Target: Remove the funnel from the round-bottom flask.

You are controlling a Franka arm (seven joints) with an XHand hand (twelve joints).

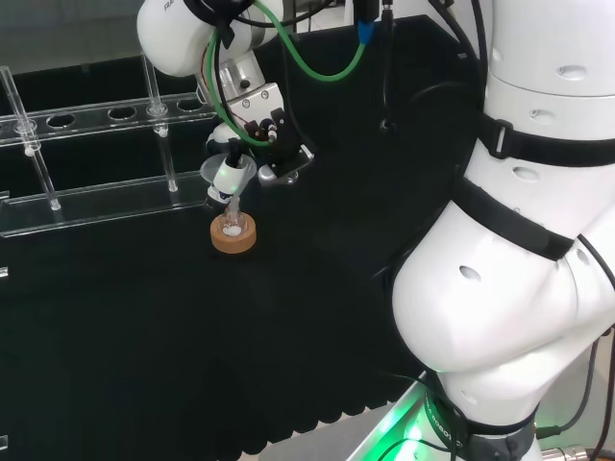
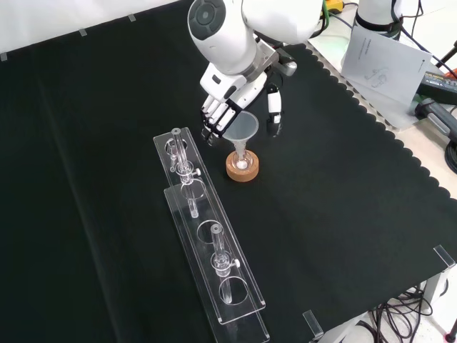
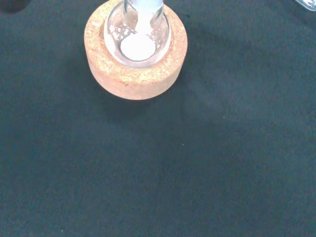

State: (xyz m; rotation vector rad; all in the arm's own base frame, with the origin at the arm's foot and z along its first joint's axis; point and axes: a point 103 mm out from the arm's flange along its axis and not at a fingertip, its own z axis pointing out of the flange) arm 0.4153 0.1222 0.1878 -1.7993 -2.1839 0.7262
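Observation:
A clear funnel (image 2: pixel 243 128) sits in the neck of a small round-bottom flask (image 2: pixel 242 160) that rests on a cork ring (image 2: pixel 243 171). The hand (image 2: pixel 230 91) hangs over it with the funnel between its fingers (image 2: pixel 214 120) and its thumb (image 2: pixel 274 111). The fingers are close by the rim and the thumb stands a little apart from it. In the head view the hand (image 1: pixel 252 133) is right above the funnel (image 1: pixel 231 177) and cork ring (image 1: pixel 233 237). The wrist view shows the flask bulb (image 3: pixel 138 29), with white matter at its bottom, seated in the cork ring (image 3: pixel 136 76).
A long clear rack (image 2: pixel 207 236) with glass tubes lies just left of the flask in the front view, and runs behind it in the head view (image 1: pixel 96 158). Papers (image 2: pixel 385 53) lie beyond the cloth's scalloped edge at the front view's top right.

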